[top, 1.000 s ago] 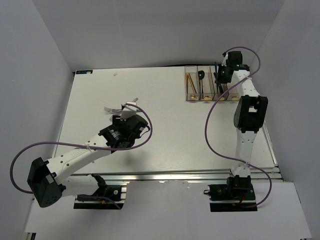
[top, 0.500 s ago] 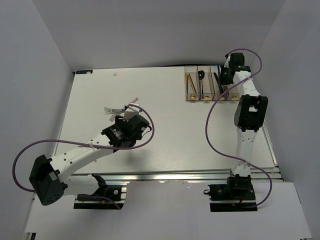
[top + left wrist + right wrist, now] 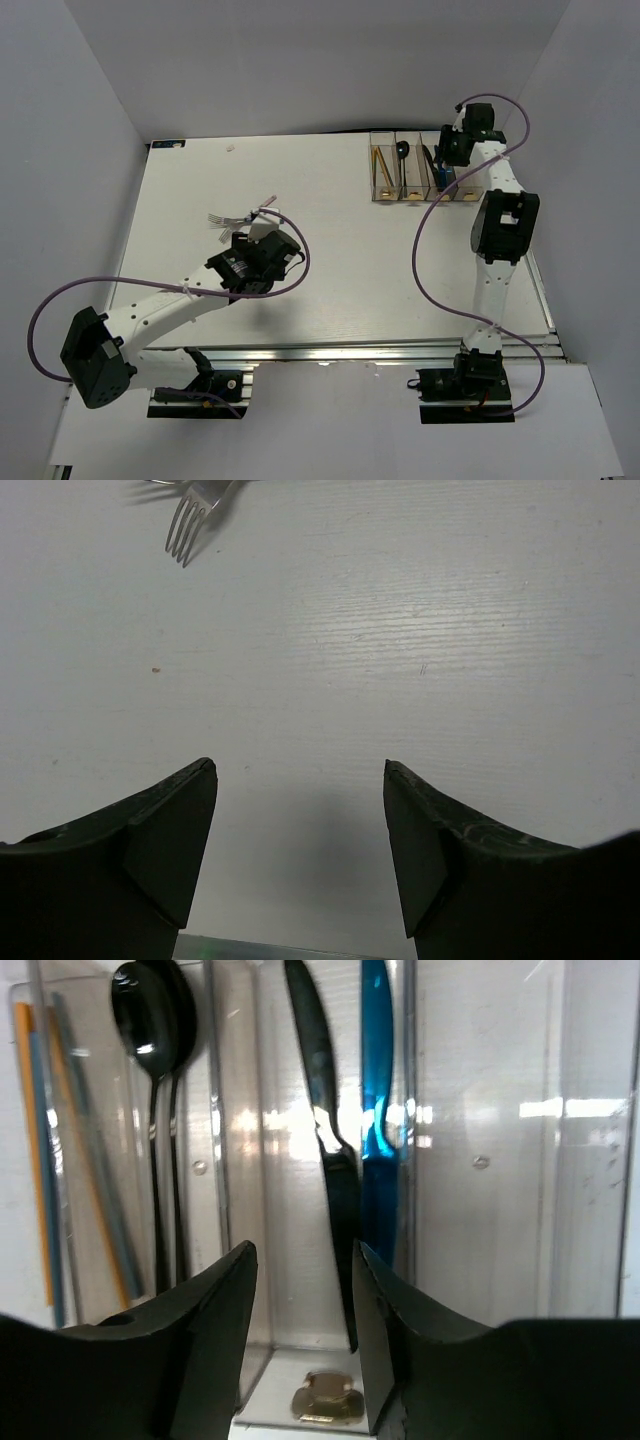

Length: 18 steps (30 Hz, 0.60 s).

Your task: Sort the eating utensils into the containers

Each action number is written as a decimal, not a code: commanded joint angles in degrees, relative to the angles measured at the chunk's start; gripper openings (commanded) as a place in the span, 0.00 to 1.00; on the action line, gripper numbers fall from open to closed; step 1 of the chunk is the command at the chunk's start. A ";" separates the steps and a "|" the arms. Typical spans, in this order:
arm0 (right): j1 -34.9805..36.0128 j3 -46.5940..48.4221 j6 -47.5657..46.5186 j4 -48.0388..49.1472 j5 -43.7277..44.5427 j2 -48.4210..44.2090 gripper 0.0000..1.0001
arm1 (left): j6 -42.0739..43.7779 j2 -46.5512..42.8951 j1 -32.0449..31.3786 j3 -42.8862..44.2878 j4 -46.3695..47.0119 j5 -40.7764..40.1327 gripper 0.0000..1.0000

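The containers (image 3: 388, 196) stand in a row at the table's back right. In the right wrist view, orange and dark chopsticks (image 3: 42, 1160) lie in the first bin and black spoons (image 3: 152, 1020) in the second. A dark knife (image 3: 325, 1110) and a blue knife (image 3: 377, 1080) lie in the third. My right gripper (image 3: 302, 1255) hangs open over that third bin's tag end, holding nothing. A silver fork (image 3: 192, 515) lies on the table ahead and left of my open, empty left gripper (image 3: 300, 770). From above, the fork (image 3: 222, 218) sits just beyond the left gripper (image 3: 254, 236).
The fourth bin (image 3: 500, 1160) on the right holds nothing. A small yellowish tag (image 3: 322, 1400) sits at the third bin's near end. The grey enclosure walls close in the table on the left, back and right.
My right gripper has opened over the third bin, and the blue knife now lies loose beside the dark one. The left arm has shifted slightly near the fork.
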 commanded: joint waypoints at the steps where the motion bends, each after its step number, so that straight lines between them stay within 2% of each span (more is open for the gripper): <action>1: 0.15 -3.77 2.25 1.42 -3.48 -8.93 0.49 | -2.35 -0.11 0.06 0.64 0.31 -1.88 0.78; 3: 0.50 -7.83 4.53 3.00 -4.89 -16.02 0.52 | -4.98 0.86 0.49 2.04 -1.61 -3.89 0.81; 4: 0.76 -12.63 5.41 3.70 -4.98 -18.51 0.61 | -7.52 2.00 1.80 3.96 -2.23 -5.03 0.83; 5: 1.63 -15.38 6.72 4.41 -4.29 -23.93 0.79 | -9.02 2.70 2.51 5.11 -3.80 -5.48 0.86; 6: 2.34 -17.93 7.43 5.37 -3.06 -26.77 0.89 | -10.86 3.49 3.74 6.34 -4.86 -6.01 0.89; 7: 2.78 -20.65 8.22 5.73 -1.40 -29.23 0.89 | -13.75 5.07 7.40 8.97 -6.44 -5.58 0.94; 9: 8.04 -30.14 10.33 7.13 4.57 -36.97 0.89 | -15.97 7.27 12.51 11.27 -7.24 -2.86 0.98; 10: 9.63 -33.30 11.12 7.49 7.73 -39.25 0.89 | -18.68 8.50 17.84 13.89 -7.94 0.72 0.98; 11: 12.86 -39.86 11.82 7.93 12.02 -43.80 0.89 | -19.49 11.82 19.90 15.39 -8.73 3.02 0.98; 13: 15.61 -46.83 15.42 9.67 13.91 -48.39 0.89 | -21.59 16.05 23.94 18.82 -9.53 7.07 0.98; 14: 17.88 -50.44 16.56 10.91 13.91 -53.03 0.89 | -22.91 21.03 24.57 23.27 -11.80 8.39 0.97; 15: 19.12 -57.96 18.58 12.22 14.70 -55.42 0.89 | -24.40 23.78 24.93 25.93 -13.30 8.49 0.97; 16: 21.83 -62.12 22.51 17.20 14.97 -57.62 0.89 | -27.72 26.76 25.45 28.74 -17.49 8.14 0.97; 17: 23.16 -66.25 23.77 20.12 14.62 -59.82 0.89 | -29.93 29.84 25.63 35.29 -20.14 6.57 0.97; 18: 24.39 -71.86 24.91 21.36 14.70 -62.63 0.89 | -31.87 36.05 25.81 38.67 -22.26 6.03 0.97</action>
